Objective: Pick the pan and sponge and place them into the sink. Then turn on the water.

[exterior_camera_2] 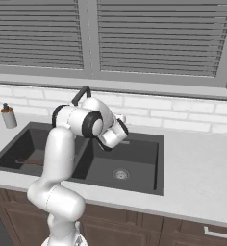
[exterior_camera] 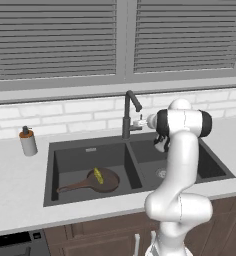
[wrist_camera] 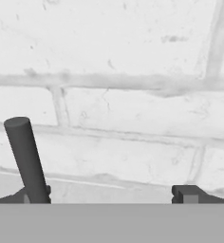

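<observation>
On the left, the pan [exterior_camera: 101,181] lay in the left basin of the sink [exterior_camera: 135,177] with the sponge [exterior_camera: 97,174] resting on it, so both placements looked done. Further right, the hand [wrist_camera: 107,194] stood released with jaws wide, beside the faucet [exterior_camera: 128,112] and its lever [wrist_camera: 26,159]. No water ran; turning it on remained.

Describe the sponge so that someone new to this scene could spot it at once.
Find the dark double sink under the window; its left basin holds a brown pan. The sponge lies in that pan, a small yellow block, the brightest thing there.
</observation>
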